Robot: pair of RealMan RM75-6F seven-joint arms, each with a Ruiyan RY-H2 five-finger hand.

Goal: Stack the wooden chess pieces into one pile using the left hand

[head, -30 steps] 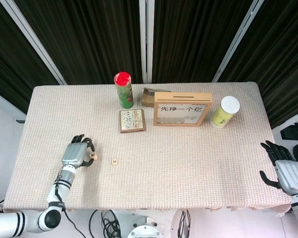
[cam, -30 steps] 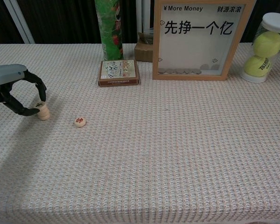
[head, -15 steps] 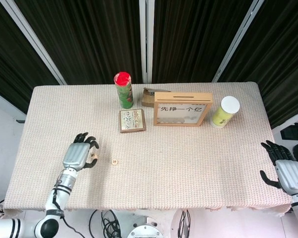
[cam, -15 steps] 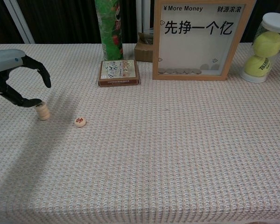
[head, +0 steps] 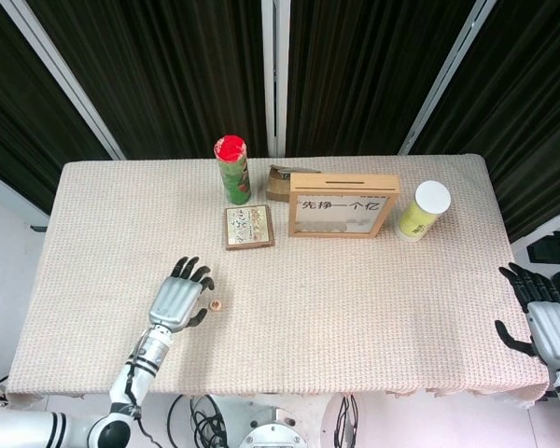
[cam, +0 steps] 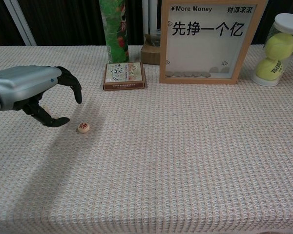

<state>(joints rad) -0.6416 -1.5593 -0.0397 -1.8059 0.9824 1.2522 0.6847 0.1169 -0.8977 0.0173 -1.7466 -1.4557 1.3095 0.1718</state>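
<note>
One round wooden chess piece (head: 217,304) with a red character lies flat on the woven table cloth (head: 355,299); the chest view shows it too (cam: 83,127). My left hand (head: 180,297) hovers just left of it with fingers spread and nothing in them. In the chest view the left hand (cam: 34,92) arches over the cloth, its thumb tip a short way from the piece. The hand covers the small pile of stacked pieces in both views. My right hand (head: 546,317) hovers open at the table's right edge.
Along the back stand a green canister with a red lid (head: 233,170), a small brown box (head: 278,182), a wooden-framed money box (head: 343,205) and a tennis-ball tube (head: 422,210). A flat card box (head: 249,227) lies in front of the canister.
My left hand let go of the small pile, spread its fingers and moved right towards the single piece, now covering the pile. The right hand barely moved.
</note>
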